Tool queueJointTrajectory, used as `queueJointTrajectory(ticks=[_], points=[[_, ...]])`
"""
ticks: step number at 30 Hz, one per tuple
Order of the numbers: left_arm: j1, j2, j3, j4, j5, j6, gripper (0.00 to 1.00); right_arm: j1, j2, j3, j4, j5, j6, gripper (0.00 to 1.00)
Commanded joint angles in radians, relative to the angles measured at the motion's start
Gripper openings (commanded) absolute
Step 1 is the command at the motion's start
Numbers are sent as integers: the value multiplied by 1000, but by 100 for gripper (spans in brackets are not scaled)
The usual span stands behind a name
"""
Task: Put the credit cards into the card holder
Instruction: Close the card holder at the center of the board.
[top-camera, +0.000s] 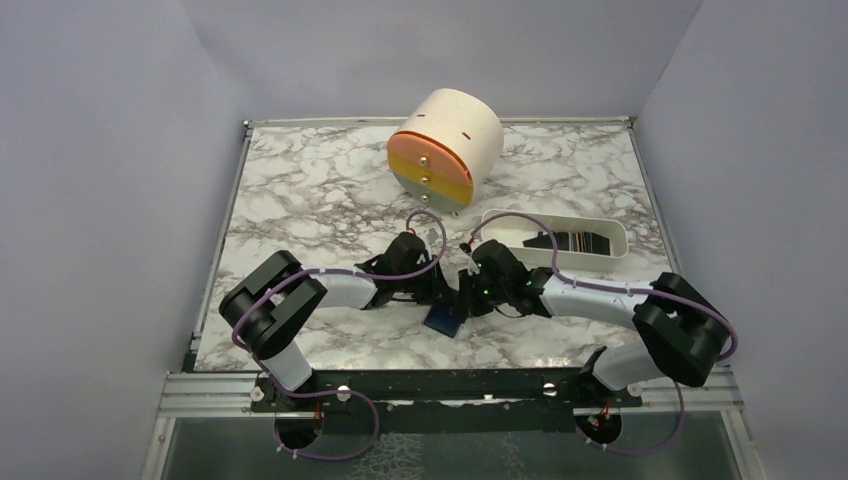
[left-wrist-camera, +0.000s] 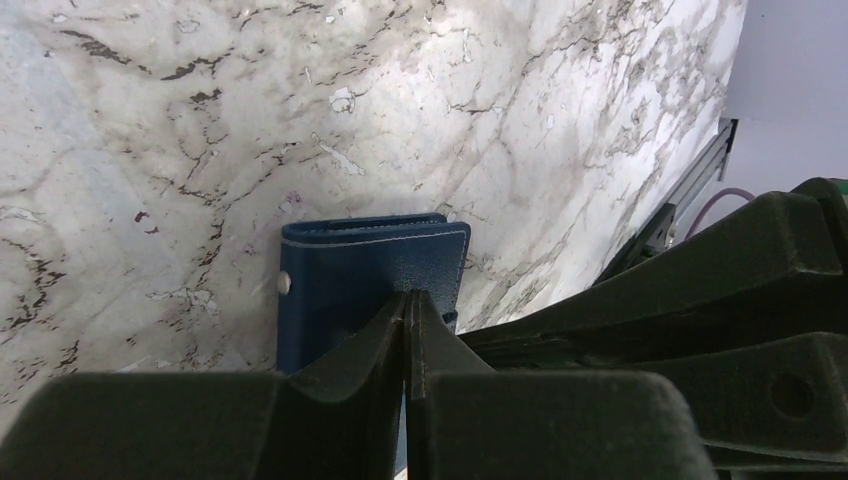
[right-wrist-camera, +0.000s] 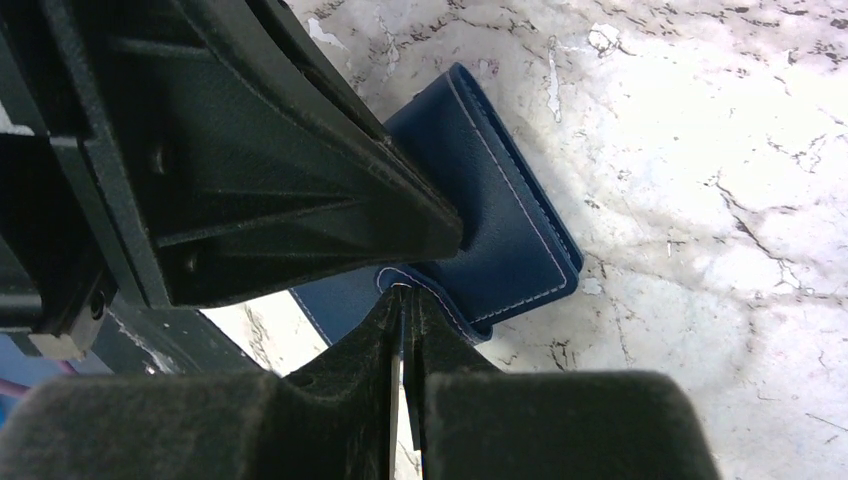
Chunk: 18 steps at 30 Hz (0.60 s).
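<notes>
Three views, taken in turn. From above: finds both arms folded inward to the middle of the marble worktop (top-camera: 300, 180), left hand (top-camera: 437, 296) and right hand (top-camera: 468, 298) almost tip to tip, the card holder (top-camera: 441, 321) flat on the stone directly under them and poking out on the near side; neither arm nearer than the other. Farther back, a white tray (top-camera: 618, 240) with dark flat things inside, well apart from the holder, and a round drawer unit (top-camera: 447, 140) behind it; cannot pick out the credit cards for certain from here. From the left wrist: shows its fingers (left-wrist-camera: 360, 350) pressed together, tips down on the closed navy cover, snap stud (left-wrist-camera: 283, 285) off to the left; cannot tell whether a thin edge is caught between them. From the right wrist: shows its own fingers (right-wrist-camera: 450, 350) likewise pressed together, tips touching the stitched corner of the snap tab (right-wrist-camera: 455, 300), the holder's long stitched edge slanting from top centre down to the right, the left hand bearing on the cover from the upper left. Looks shut, no slot showing, so probably the opening step; likely calls for one hand to pin the cover and the other to peel the tab away across that slanting edge.
</notes>
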Motion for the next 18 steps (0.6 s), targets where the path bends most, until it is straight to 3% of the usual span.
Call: queueJointTrajectory(ticks=[1, 18], points=[[-10, 43, -46, -97, -66, 33, 7, 13, 119, -14, -129, 131, -11, 7], [-10, -27, -60, -200, -136, 69, 7, 5, 378, 98, -200, 75, -83, 8]])
